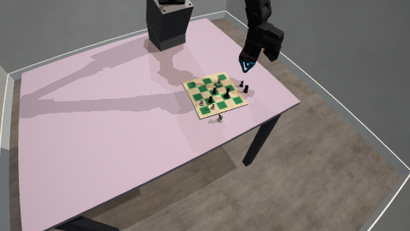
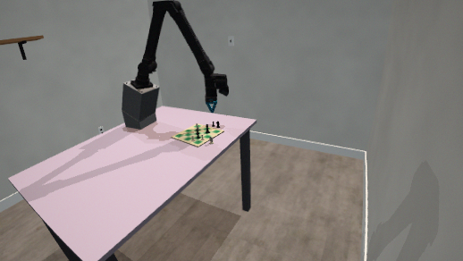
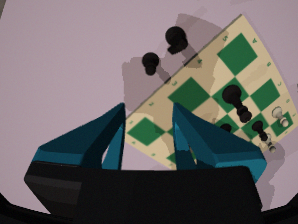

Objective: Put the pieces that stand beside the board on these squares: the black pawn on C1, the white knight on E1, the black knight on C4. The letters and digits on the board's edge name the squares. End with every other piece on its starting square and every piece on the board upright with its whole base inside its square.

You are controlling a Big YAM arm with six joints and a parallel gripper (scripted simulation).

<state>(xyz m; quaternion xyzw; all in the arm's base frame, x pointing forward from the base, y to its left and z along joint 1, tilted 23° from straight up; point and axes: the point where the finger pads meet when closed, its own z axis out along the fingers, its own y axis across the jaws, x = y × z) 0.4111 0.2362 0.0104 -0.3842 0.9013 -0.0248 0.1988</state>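
The green-and-cream chessboard lies near the table's right edge, with several black and white pieces on it. A black pawn and a black knight stand upright on the table just past the board's right side; they also show in the exterior view, the pawn beside the knight. The white knight stands off the board's near side. My gripper hangs above the table behind the two black pieces, its fingers drawn partly together with nothing between them.
The arm's dark base block stands at the back of the pink table. The table's right edge runs close to the two black pieces. A small shelf hangs on the far wall.
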